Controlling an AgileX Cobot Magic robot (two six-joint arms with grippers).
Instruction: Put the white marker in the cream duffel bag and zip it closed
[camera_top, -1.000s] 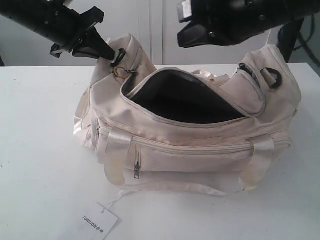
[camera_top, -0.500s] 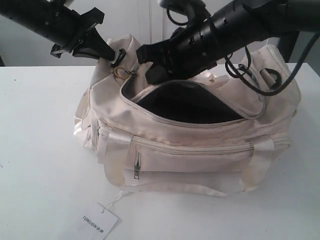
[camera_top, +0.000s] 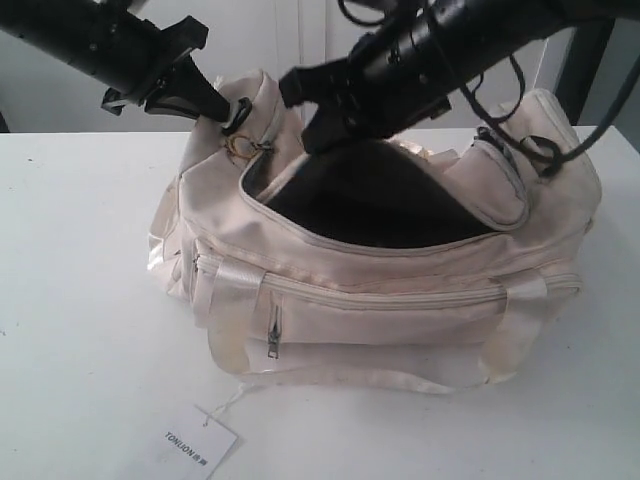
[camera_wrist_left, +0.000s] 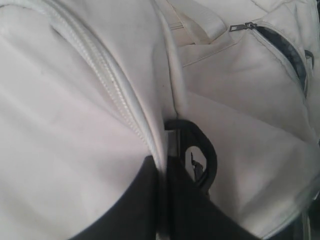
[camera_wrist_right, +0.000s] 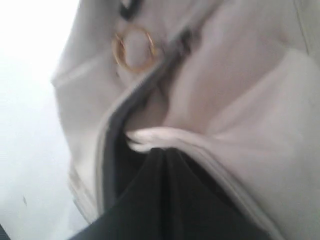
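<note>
Ext cam: set in front of the table (camera_top: 80, 300), raised and tilted down, facing the back wall (camera_top: 290, 60). Mid-range, so you get the whole cream duffel bag (camera_top: 380, 300) w/ the paper tag (camera_top: 198, 445) at the near edge.

L wrist cam: v. close on one end of the bag. It looks across the fabric at the black end ring (camera_wrist_left: 207, 147) and a zip seam.

R wrist cam: also v. close, pic blurred. It's aimed at the rim of the bag's open mouth, w/ the gold ring pull (camera_wrist_right: 134, 47) in shot.

Overlap: ext + L wrist share the black ring. Ext + R wrist share the gold pull. In ext, both rings sit at the bag's left end, just beside each other.
</note>
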